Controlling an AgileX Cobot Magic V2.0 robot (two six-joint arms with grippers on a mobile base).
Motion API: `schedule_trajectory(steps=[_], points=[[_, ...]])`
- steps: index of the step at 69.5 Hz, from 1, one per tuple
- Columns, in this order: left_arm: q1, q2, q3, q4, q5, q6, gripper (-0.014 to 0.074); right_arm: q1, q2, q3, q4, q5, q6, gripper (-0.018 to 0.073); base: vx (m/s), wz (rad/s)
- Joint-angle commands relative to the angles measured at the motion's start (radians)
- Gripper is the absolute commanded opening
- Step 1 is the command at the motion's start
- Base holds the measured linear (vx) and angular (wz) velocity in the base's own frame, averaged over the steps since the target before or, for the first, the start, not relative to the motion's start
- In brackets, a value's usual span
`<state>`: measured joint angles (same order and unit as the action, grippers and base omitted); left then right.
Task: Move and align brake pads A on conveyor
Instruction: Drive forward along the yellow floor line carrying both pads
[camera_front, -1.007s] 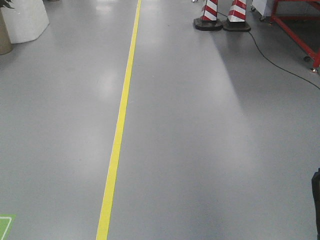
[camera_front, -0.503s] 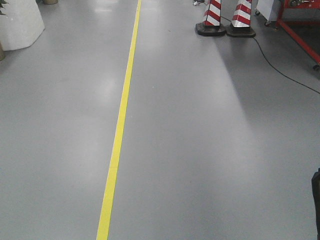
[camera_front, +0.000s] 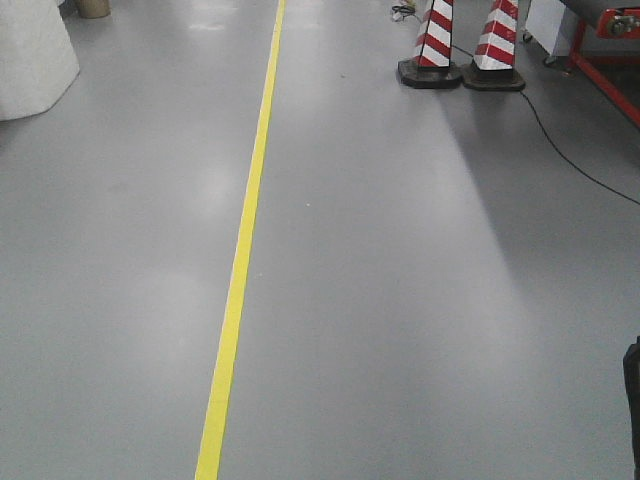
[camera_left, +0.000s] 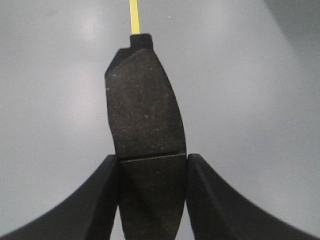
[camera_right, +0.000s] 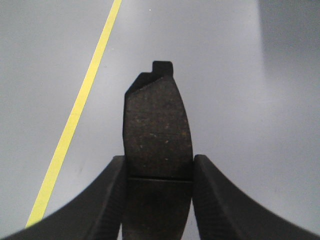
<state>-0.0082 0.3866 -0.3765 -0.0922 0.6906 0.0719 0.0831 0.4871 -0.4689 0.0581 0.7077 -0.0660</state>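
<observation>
While the robot is facing a wide grey floor (camera_front: 420, 300) with a yellow line (camera_front: 240, 250), both arms are holding something. The left gripper (camera_left: 152, 160) is squeezing 1 brake pad (camera_left: 145, 110) by its lower half, with its 2 fingers pressing on the pad's 2 long sides, just by the thin groove. The right gripper (camera_right: 159, 161) is doing the same with a second brake pad (camera_right: 157, 120). Both pads are sticking out in front, up in the air above the floor. So no pad is lying on the conveyor yet, as far as anyone can see. 2 striped cones (camera_front: 437, 45) are standing far ahead, and a red frame (camera_front: 620, 27) beside them may belong to the conveyor, but too little is showing to be sure. This looks like the carrying step. Next the robot is probably needing to reach the conveyor, lower each pad flat, and open slowly so the pads are lying in a straight row.
</observation>
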Motion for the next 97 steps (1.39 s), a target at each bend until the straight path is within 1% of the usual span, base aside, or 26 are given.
schedule_trajectory(steps=[1,97], points=[[-0.006,0.007,-0.029,-0.012,-0.085,-0.007,0.0174,-0.005,0.001,-0.031,0.0,-0.084,-0.01,0.0188,0.48,0.01],[-0.006,0.007,-0.029,-0.012,-0.083,-0.007,0.0174,-0.005,0.001,-0.031,0.0,-0.083,-0.01,0.0188,0.54,0.01]])
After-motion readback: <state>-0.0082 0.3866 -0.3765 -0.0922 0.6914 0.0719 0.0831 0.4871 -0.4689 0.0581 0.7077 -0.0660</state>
